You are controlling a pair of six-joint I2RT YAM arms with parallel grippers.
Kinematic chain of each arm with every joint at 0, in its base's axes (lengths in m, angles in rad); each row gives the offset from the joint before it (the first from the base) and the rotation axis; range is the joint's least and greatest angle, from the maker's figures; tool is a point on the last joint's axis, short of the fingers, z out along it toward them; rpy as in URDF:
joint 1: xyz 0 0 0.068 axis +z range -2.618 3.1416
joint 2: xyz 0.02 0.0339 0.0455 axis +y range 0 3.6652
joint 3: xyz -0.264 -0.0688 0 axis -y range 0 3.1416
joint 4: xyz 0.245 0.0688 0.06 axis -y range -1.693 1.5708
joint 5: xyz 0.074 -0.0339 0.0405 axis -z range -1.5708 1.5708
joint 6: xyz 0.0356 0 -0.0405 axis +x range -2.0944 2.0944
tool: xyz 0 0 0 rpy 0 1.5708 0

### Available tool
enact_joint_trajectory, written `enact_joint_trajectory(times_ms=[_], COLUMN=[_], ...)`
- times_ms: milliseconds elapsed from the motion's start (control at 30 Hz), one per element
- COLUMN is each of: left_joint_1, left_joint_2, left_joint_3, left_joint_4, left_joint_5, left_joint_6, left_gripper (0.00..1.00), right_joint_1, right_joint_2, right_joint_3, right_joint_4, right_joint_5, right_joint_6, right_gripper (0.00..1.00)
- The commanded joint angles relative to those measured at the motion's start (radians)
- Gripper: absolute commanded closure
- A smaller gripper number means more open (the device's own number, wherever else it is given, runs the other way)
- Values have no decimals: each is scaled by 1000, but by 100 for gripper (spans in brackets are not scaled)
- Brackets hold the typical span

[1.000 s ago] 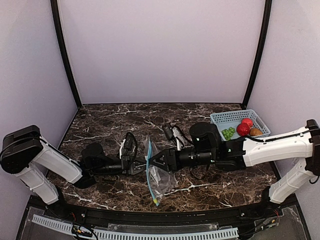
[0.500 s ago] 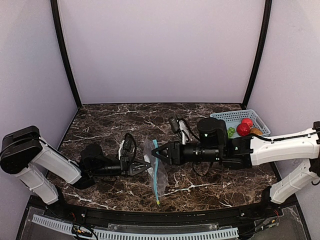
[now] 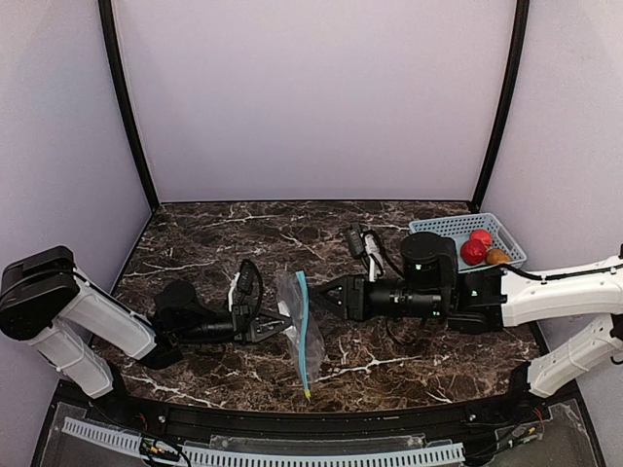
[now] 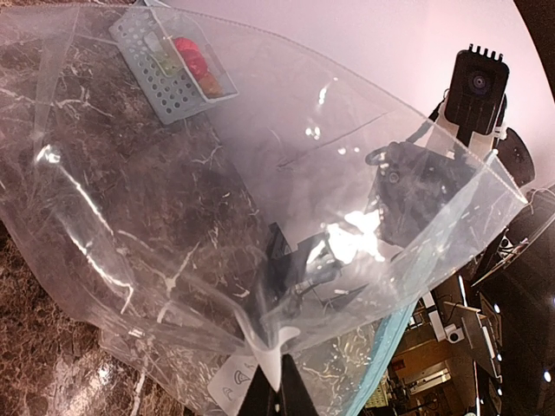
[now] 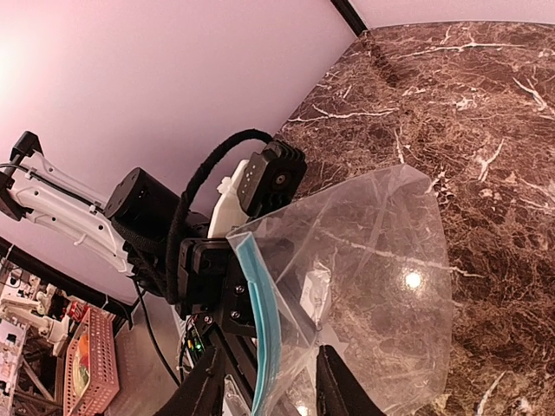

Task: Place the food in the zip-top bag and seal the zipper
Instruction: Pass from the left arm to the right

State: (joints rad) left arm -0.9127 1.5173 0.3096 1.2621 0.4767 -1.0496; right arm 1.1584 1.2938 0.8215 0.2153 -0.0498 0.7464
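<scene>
Zip-top bag (image 3: 288, 292) sits front-centre over the marble table (image 3: 195, 243), my left gripper (image 3: 280, 320) clenched on its left edge, the teal zipper (image 3: 304, 331) facing right, my right gripper (image 3: 324, 292) spread just to the right of that zipper, food (image 3: 474, 251) far right in the blue basket (image 3: 443, 229).

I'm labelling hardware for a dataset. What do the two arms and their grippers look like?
Both arms have white shells on the long links: left arm, right arm. Wrists and motor housings are black. The left gripper and right gripper are black, with slim tapered fingers. Black cables loop over each wrist.
</scene>
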Motion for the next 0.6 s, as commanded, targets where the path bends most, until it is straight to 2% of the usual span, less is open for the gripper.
enact_joint_trajectory(times_ms=[0,567], left_joint_1=[-4,-5], left_joint_2=[-26,-21], left_joint_3=[-9,-1], left_joint_4=[8,9], left_joint_5=[-3,-2], left_joint_6=[16,16], left_gripper=[99,99], right_joint_1=[-4,-5], right_joint_2=[11,47], right_joint_3=[-16,-1], right_joint_4=[23,22], right_joint_5=[1,-9], right_joint_6=[12,7], right_gripper=[66,75])
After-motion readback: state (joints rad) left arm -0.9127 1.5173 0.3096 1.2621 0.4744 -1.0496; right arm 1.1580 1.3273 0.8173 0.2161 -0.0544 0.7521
